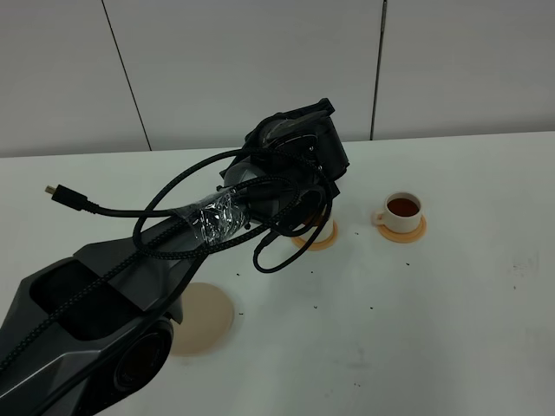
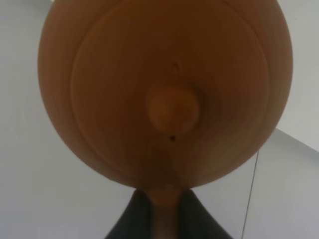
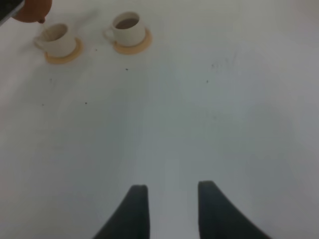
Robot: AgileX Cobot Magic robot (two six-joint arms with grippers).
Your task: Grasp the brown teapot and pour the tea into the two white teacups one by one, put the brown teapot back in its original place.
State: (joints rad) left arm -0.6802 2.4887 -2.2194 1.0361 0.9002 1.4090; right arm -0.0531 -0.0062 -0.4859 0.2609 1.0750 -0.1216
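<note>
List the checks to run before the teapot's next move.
1. Left tool shut on the round terracotta-brown clay teapot's handle: ok.
2. Small white teacup on the high view's right holds tea: ok.
3. Second white teacup filled: not ok, looks empty.
4. Spout above that cup: cannot tell.
5. Flat round beige coaster, visible part bare for the return: ok.
6. Right tool open, away from cups: ok.

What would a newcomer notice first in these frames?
The brown teapot fills the left wrist view, its handle clamped in the left end effector. In the exterior high view the cable-wrapped left arm sprawls across the middle, and the right-hand white teacup on its orange saucer already holds dark tea. The beige coaster lies bare beside the arm's base.
</note>
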